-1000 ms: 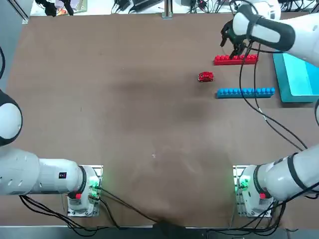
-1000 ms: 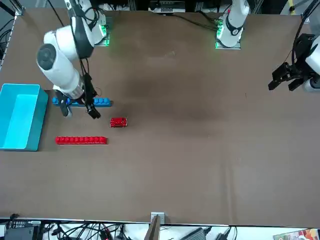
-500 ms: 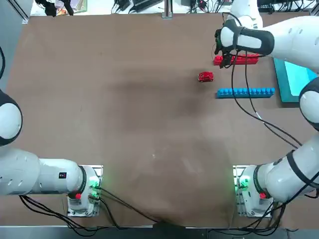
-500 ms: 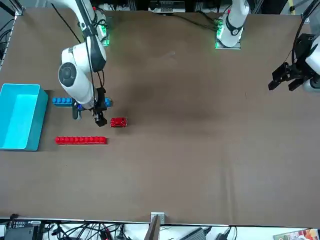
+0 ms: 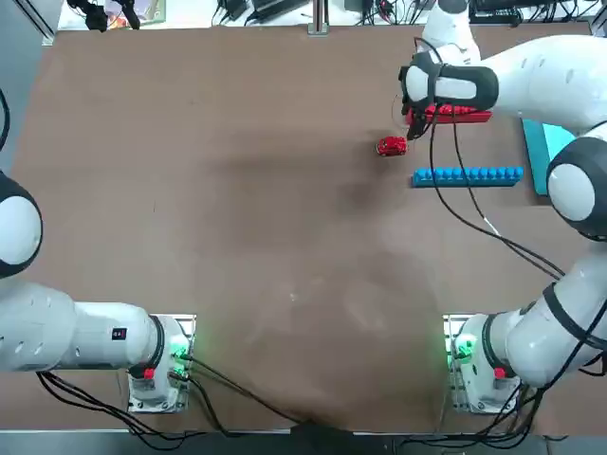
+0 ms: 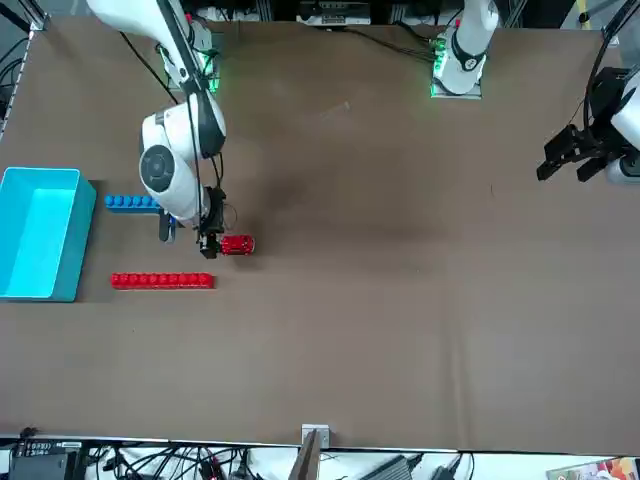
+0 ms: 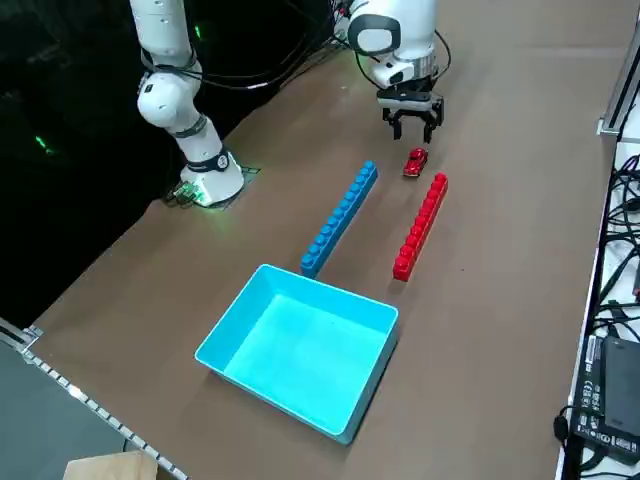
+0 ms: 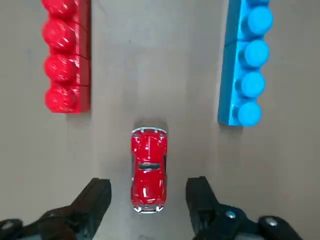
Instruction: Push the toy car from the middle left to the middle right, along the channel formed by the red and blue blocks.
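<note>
Car (image 8: 149, 170) sits between and just ahead of my right gripper's (image 8: 148, 192) widely parted fingers, short of the channel (image 8: 155, 65), and I grip nothing

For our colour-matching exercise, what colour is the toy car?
The toy car is red, clearest in the right wrist view.

Red car (image 8: 149, 170), red row (image 8: 67, 55), blue row (image 8: 245, 65) (all studded, both rows).

Over on the brown table (image 5: 237, 237), a light-blue tray (image 7: 305, 345) sits just beside the ends of the two rows. A pale wooden block (image 7: 112, 467) shows at a corner, off the tabletop. Along the far edge I see black boxes (image 7: 612, 395), tangled cables (image 6: 175, 462) and a metal post (image 6: 309, 455).
</note>
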Robot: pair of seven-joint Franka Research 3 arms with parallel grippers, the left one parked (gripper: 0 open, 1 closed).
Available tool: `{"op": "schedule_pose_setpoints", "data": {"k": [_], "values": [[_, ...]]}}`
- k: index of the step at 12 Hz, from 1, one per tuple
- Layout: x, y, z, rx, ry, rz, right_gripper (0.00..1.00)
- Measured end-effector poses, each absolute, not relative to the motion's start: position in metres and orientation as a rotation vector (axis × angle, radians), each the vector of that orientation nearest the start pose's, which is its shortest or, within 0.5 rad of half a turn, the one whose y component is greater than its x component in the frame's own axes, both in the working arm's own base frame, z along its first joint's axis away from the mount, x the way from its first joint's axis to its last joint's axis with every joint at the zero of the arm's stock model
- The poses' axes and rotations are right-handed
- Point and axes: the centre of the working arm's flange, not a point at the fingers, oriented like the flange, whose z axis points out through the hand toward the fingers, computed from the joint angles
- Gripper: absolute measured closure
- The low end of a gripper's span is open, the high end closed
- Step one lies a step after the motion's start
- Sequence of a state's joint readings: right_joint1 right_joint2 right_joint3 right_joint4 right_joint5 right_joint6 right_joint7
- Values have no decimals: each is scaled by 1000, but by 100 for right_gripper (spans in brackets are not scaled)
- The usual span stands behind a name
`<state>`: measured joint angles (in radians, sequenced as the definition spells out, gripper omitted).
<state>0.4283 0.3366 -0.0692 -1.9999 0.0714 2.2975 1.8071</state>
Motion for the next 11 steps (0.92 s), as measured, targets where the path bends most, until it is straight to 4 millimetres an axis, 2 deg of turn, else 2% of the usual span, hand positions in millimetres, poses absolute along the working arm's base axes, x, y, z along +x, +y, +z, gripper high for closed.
{"op": "schedule_pose_setpoints", "data": {"k": [3,5,11], "values": [[554,231,262,-2316,2202,28,14],[555,233,254,-2309,2213,12,18],[557,235,237,-2295,2197,-9,20]]}}
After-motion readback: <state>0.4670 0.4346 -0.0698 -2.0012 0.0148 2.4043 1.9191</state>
